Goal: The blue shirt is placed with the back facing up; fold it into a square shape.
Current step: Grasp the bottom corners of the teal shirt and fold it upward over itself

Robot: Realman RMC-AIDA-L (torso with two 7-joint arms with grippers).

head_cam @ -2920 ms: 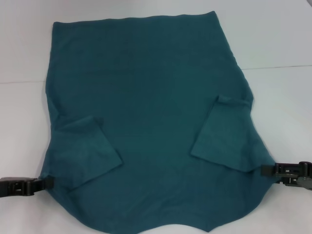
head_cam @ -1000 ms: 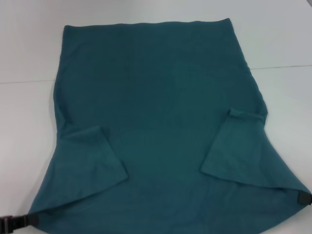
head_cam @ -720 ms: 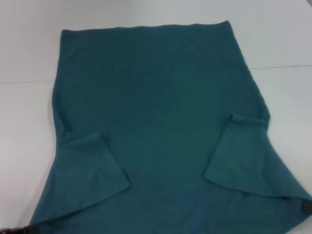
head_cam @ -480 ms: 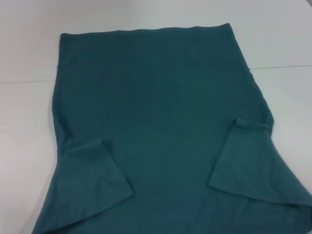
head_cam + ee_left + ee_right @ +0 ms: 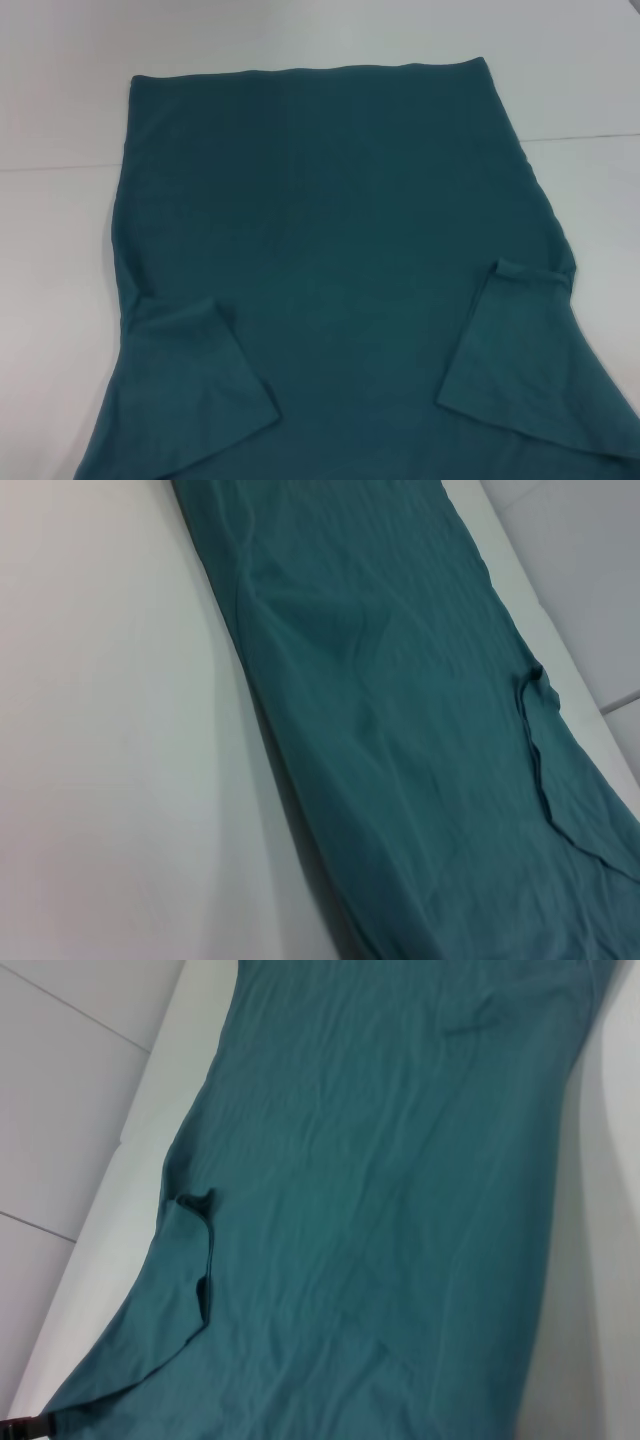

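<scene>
The blue shirt (image 5: pixel 330 250) lies spread flat and fills most of the head view. Its far straight edge is at the top and both short sleeves are folded inward over the body. One sleeve flap (image 5: pixel 190 390) lies near left, the other (image 5: pixel 520 360) near right. The near corners run off the bottom of that view. Neither gripper shows in the head view. In the right wrist view the shirt (image 5: pixel 380 1190) narrows to a stretched corner, where a small dark tip of the left gripper (image 5: pixel 20 1426) sits. The left wrist view shows only the shirt (image 5: pixel 400 700) and the table.
A white table (image 5: pixel 60 260) surrounds the shirt, with bare surface to the left, right and beyond the far edge. A thin seam (image 5: pixel 590 137) crosses the tabletop behind the shirt.
The shirt has slid toward me, its far edge now lower in the head view. Both grippers, earlier at its near corners, have dropped out of the bottom of that view.
</scene>
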